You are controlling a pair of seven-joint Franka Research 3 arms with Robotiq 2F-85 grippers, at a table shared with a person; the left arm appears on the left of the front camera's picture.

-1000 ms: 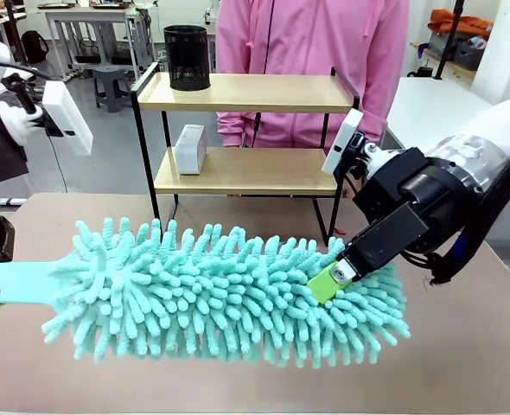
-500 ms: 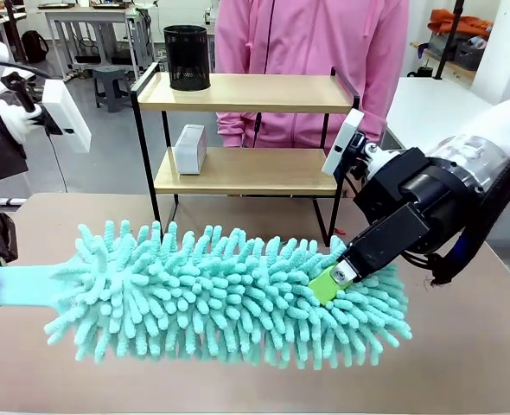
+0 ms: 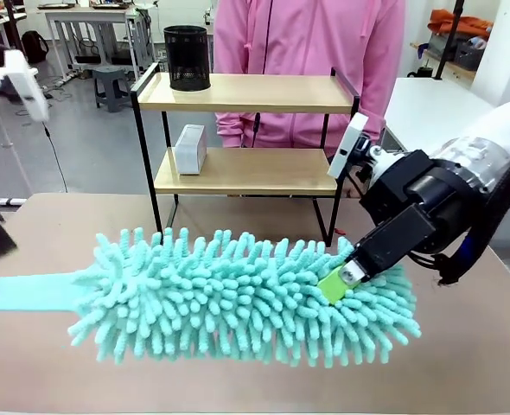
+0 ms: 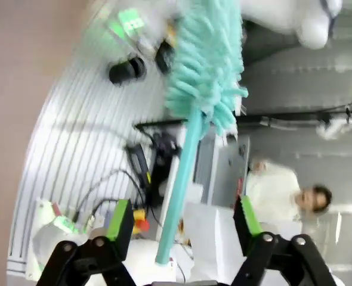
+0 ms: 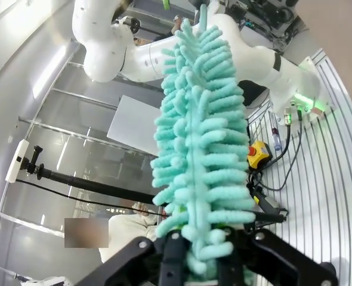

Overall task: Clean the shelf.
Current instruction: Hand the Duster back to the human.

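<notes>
Table [image 3: 56, 233]: duster [image 3: 238, 294] before shelf [image 3: 246, 171].

Left end effector [image 4: 185, 223] spread wide, gripping nothing; right end effector [image 3: 346, 278] clamped shut, arm reaching in low

We see the left gripper [image 4: 182, 223] has let go of the duster [image 3: 238, 294] handle and pulled away; the duster shifted slightly toward the right gripper [image 3: 340, 282].

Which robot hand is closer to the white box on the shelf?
The right. The right tool, clamped on the teal duster, sits just right of the shelf holding the white box. The left tool, open, is off at the table's far left edge.
</notes>
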